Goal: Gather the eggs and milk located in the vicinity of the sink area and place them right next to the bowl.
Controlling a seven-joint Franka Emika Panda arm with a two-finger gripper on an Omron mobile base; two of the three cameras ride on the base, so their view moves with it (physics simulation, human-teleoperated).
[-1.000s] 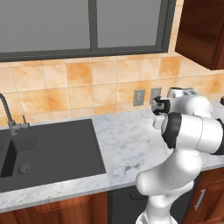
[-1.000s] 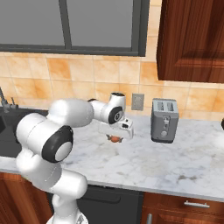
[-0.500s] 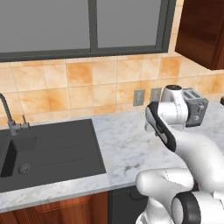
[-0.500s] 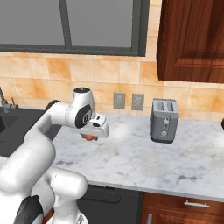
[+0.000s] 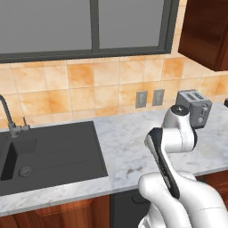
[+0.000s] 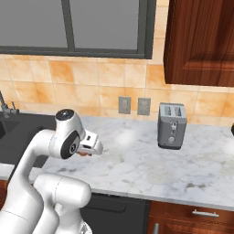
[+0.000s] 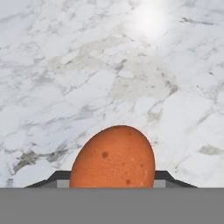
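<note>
Gripper clamps one egg above marble counter

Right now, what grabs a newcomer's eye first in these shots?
The orange-brown egg, speckled, looms in the hand view, clamped in the gripper above white marble counter. In the base views, the white arm bends over that counter, with the dark sink to its left and a silver toaster to its right.

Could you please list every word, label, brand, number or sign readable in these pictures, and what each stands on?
None: nothing readable anywhere.
The toaster, the wall outlets, the egg and the marble counter all bear no print.
</note>
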